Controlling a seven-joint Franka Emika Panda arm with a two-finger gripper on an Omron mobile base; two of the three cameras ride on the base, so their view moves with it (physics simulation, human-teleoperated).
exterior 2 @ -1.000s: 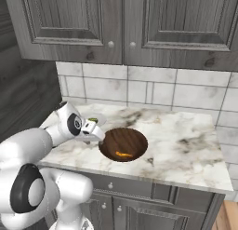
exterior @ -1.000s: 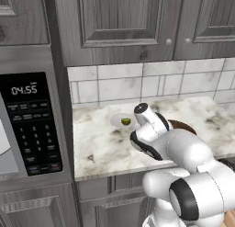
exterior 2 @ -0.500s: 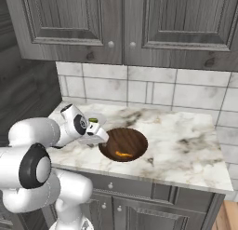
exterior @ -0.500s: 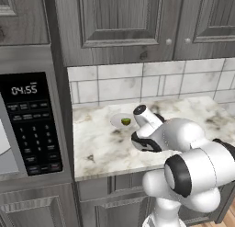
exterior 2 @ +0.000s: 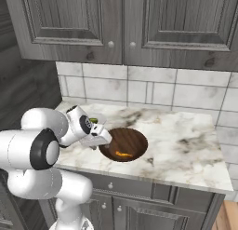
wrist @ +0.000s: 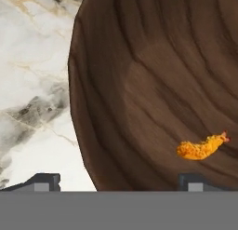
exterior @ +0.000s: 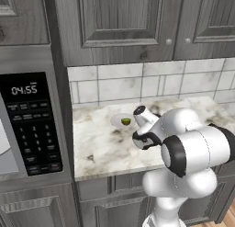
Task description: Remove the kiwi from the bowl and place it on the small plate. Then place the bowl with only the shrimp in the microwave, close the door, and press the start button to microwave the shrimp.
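A white robot arm leans low over a marble surface (exterior 2: 186,140) in a grey-cabineted kitchen, its end effector (wrist: 118,180) spread wide and grasping nothing. In the hand view, one dark fingertip stands over the bare marble outside the bowl (wrist: 153,84) and the other over the bowl's inside, so the rim lies between them. The dark wood-grain bowl (exterior 2: 124,144) sits toward the near edge of the surface, and the orange shrimp (wrist: 202,147) lies alone on its floor. Behind the arm, near the tiled back wall, the green kiwi (exterior: 125,122) rests on the small plate (exterior: 115,121). At far left, the microwave (exterior: 30,122) shows its black keypad and white clock digits.
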